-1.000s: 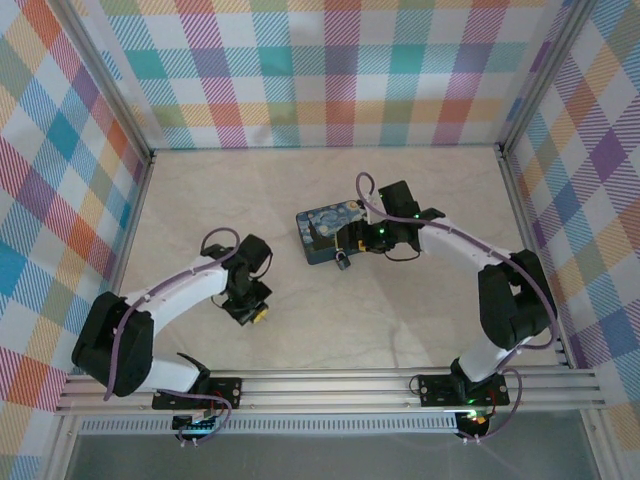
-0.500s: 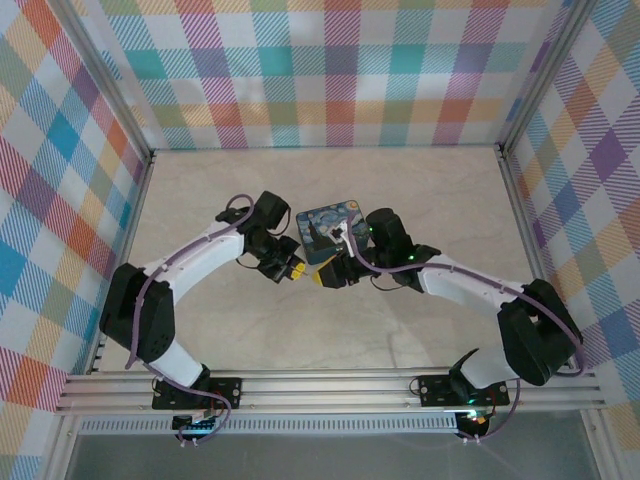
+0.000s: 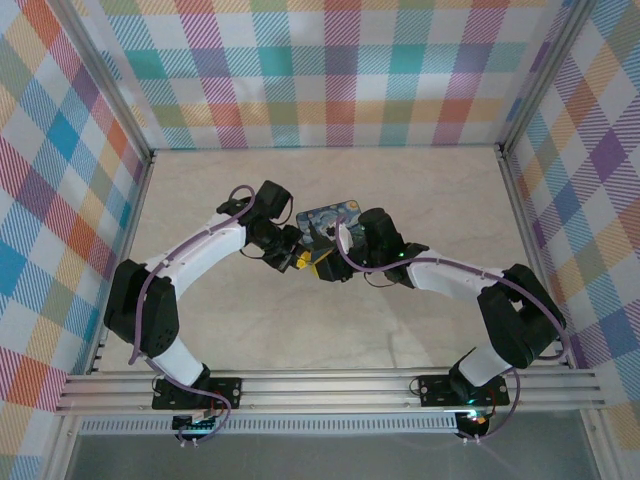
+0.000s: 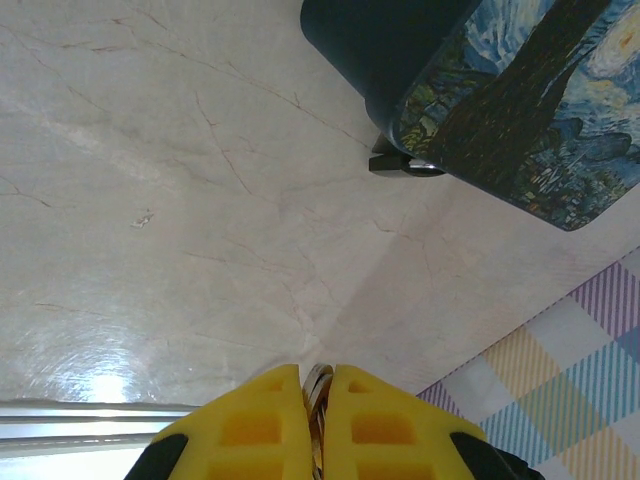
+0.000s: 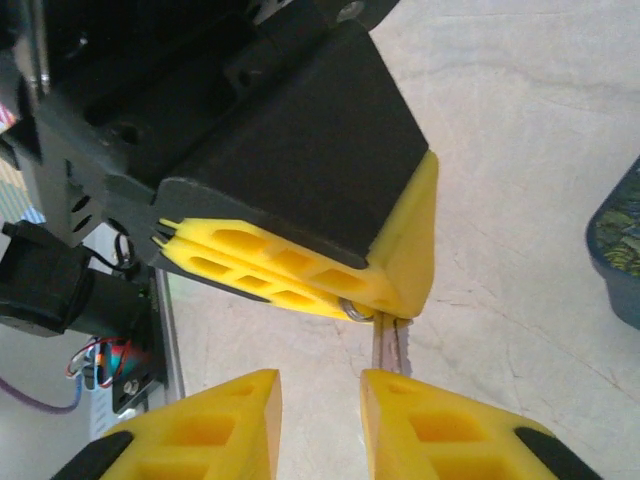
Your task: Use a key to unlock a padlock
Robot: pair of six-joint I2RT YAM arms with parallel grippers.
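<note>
Both arms meet nose to nose over the middle of the bench (image 3: 420, 180), right beside the painted tin (image 3: 335, 218). The left gripper (image 4: 316, 378) is pressed tight together, pinching the key (image 5: 387, 345) by its ring end, so the thin shaft pokes out free past the yellow pads. That looks like a presenting hold, leaving the working end exposed. The right gripper (image 5: 320, 382) faces it, fingers spread with a clear gap and nothing clamped. The key's shaft hangs right at the inner edge of one of its fingers, touching or just shy, I can't tell which. My read is a handover or a re-grip to line the key up properly. And the padlock (image 4: 400, 164)? From the left wrist it looks to be the small dark lump with a silvery glint, lying on the bench tucked against the tin's lower edge, though it's too small to be sure. No key in any lock yet, so the unlocking itself is all ahead.
</note>
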